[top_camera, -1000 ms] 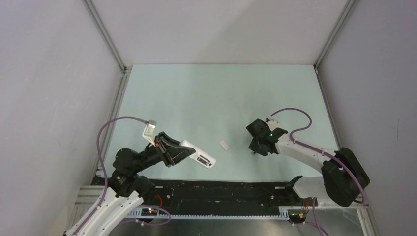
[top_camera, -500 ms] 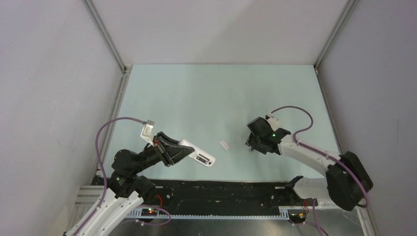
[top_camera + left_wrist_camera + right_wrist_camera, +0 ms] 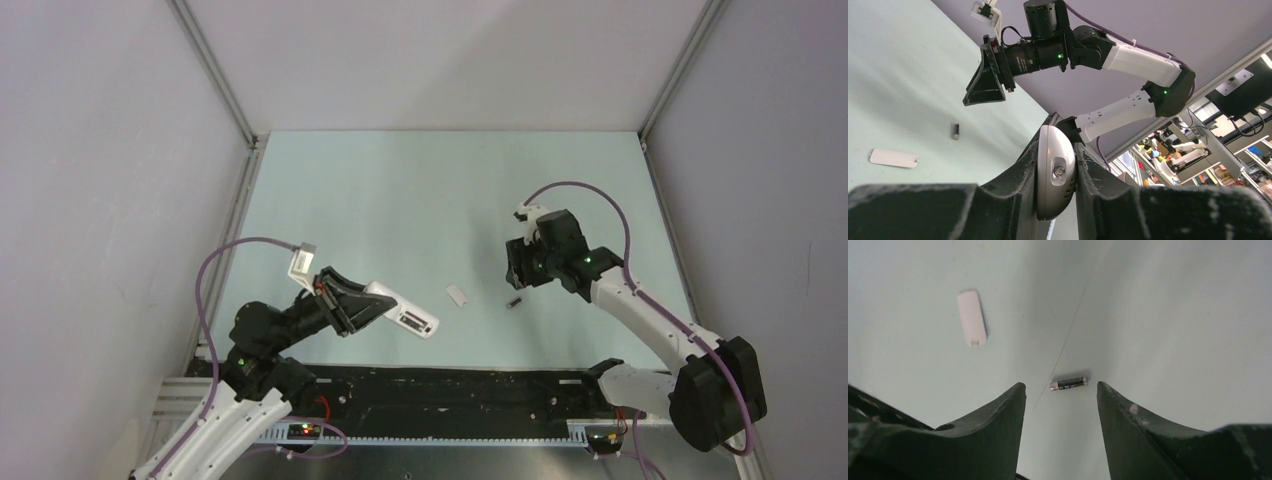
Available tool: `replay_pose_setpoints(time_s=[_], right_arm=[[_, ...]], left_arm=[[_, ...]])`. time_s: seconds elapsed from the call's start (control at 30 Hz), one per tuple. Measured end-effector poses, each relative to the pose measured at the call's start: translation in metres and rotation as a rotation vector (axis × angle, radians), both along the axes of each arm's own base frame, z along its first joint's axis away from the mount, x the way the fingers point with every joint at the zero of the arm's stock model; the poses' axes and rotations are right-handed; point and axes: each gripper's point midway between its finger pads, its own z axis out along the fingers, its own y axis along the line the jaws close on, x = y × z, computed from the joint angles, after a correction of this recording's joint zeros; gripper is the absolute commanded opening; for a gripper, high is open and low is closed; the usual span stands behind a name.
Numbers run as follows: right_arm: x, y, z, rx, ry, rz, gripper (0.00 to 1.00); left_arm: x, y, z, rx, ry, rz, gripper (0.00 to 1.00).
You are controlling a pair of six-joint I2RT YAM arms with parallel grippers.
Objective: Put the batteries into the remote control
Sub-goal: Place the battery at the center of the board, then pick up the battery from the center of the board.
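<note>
We are watching the left pincer clamping one end of the remote control. Its two dark fingers are pressing on the white handset from both sides. The remote is sticking out past the fingertips toward the middle of the tabletop. It is being held up off the surface, low in the near-left part of the scene. In the top view a darker patch is showing on its upturned face near the free end, and we cannot tell what lies in it.

The right pincer is hanging above the tabletop with its jaws standing apart and nothing between them. Through its wrist camera we are looking down between the fingers at one battery. This small dark cell is lying on its side on the surface, directly under the gap and touching neither finger.

A small flat white cover piece is lying on the tabletop between the remote's free end and the battery, apart from both. The battery is resting just to the right of it.
</note>
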Motion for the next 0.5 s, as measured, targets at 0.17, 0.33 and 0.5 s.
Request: replay_pose_setpoints(time_s=[0.17,0.33,0.5], right_arm=[[-0.003,0.002,0.000,-0.133,-0.120,0.396,0.57],[-0.012,-0.008,-0.015,-0.241,-0.150,0.722,0.59],[-0.025,-0.012,-0.042,-0.321,-0.097,0.957,0.58]], left_arm=[[0.000,0.000,0.000,0.001,0.001,0.000,0.00],[0.000,0.000,-0.004,0.010,0.014,0.000,0.00],[0.000,0.000,-0.008,0.023,0.031,0.000,0.00]])
